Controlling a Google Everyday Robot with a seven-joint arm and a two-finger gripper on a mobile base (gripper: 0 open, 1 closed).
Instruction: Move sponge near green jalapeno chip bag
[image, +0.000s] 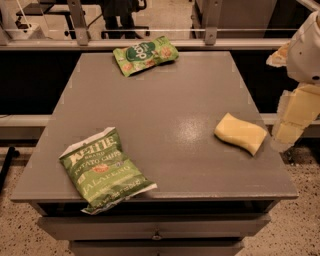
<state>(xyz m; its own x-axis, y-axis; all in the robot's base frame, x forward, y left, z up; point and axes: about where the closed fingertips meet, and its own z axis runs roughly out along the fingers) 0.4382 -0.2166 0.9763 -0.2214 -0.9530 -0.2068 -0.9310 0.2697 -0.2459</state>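
My gripper (289, 131) hangs past the right edge of the table (165, 95); it is open. The sponge (240, 133) lies just to its left (long axis slanting toward the front right). The Kettle bag (105, 170) is well apart, at the front-left corner.

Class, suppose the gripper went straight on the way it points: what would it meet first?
The gripper, at the right edge, points down beside the table; likely the floor or the table's edge first, not the sponge. Depth is unclear.
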